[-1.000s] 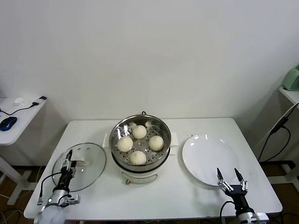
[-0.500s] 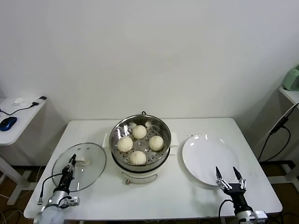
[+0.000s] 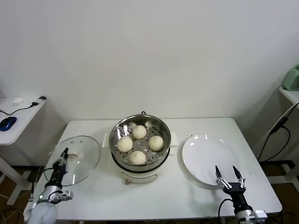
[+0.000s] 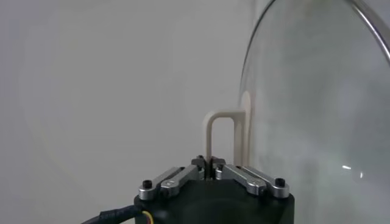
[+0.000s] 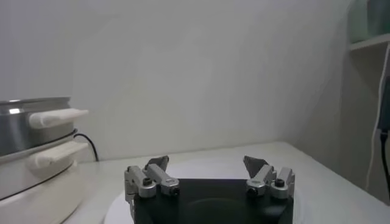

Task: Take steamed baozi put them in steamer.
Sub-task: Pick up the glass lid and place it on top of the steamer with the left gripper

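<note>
This is looking like a lab or test room rather than a home kitchen: a plain white table (image 3: 93,127) is standing against a bare white wall (image 3: 149,56), a side desk (image 3: 21,116) is carrying a blue computer mouse (image 3: 8,123) and cable, and loose black cables (image 3: 275,135) are hanging at the right.

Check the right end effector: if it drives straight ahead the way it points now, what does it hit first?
Hard to say: the open right end effector sits over the near edge of the white plate, so it would probably move across that first; clearance is unclear.
</note>
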